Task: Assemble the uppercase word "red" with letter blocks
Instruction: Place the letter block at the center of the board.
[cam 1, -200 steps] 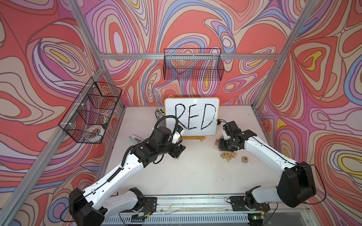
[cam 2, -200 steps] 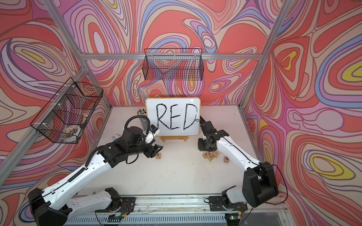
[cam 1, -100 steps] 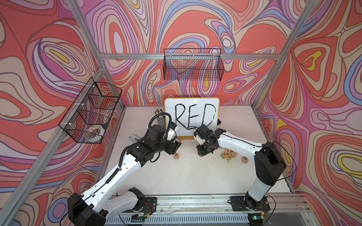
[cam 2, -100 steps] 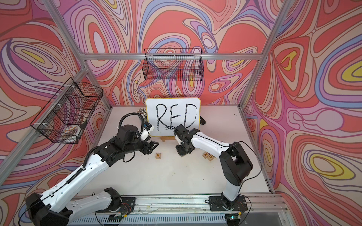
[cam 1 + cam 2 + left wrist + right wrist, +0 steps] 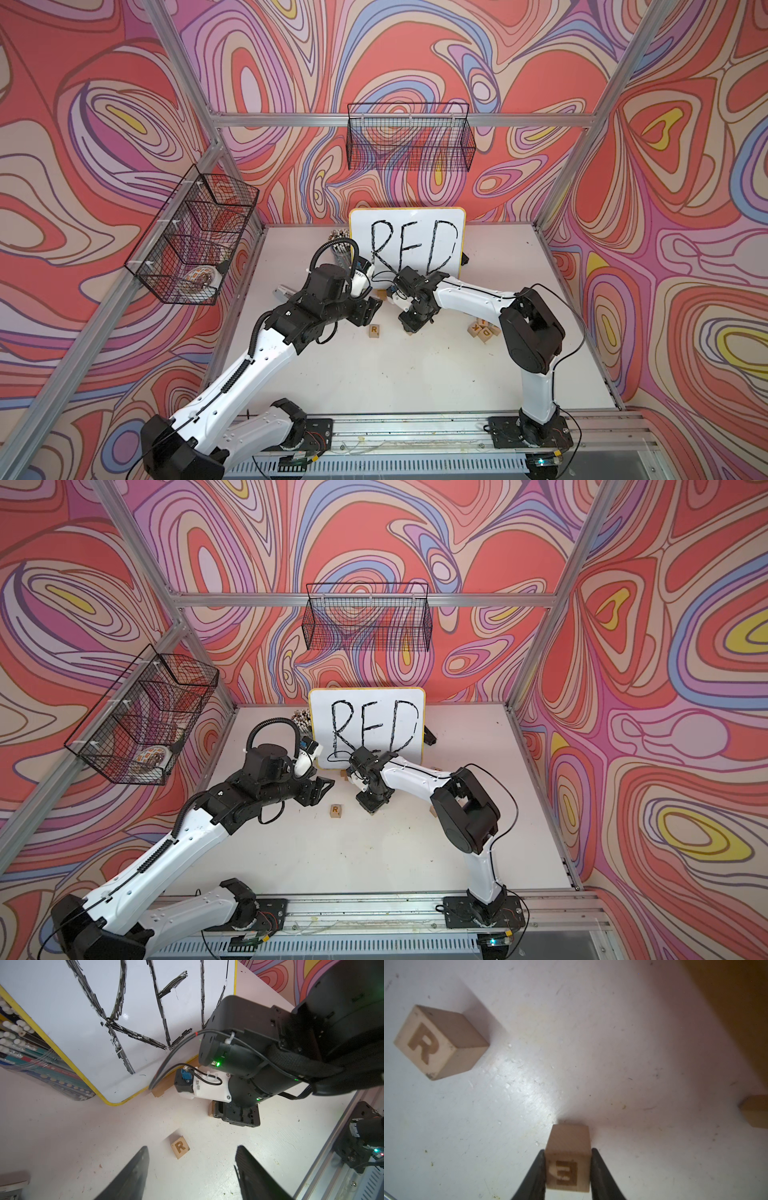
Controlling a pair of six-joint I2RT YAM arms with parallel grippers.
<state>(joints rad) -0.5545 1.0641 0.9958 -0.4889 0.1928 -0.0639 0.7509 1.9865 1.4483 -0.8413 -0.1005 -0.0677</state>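
Observation:
The R block (image 5: 374,331) (image 5: 336,811) lies alone on the white table, letter up. In the left wrist view the R block (image 5: 180,1147) sits just ahead of my open left gripper (image 5: 192,1147), touching neither finger. From above, the left gripper (image 5: 374,309) (image 5: 324,787) hovers just left of and behind it. My right gripper (image 5: 411,326) (image 5: 371,804) points down, a short gap to the right of the R. It is shut on the E block (image 5: 568,1167), held at or just above the table. R block (image 5: 440,1043) lies beside it.
The whiteboard (image 5: 407,245) with handwritten RED stands close behind both grippers, a pen cup (image 5: 340,253) to its left. A cluster of other wooden blocks (image 5: 482,330) lies to the right. Wire baskets (image 5: 409,137) (image 5: 195,245) hang on the walls.
My right arm has swung left from the block cluster to the middle, carrying the E block down beside the R. The left gripper has let go of the R and drawn back.

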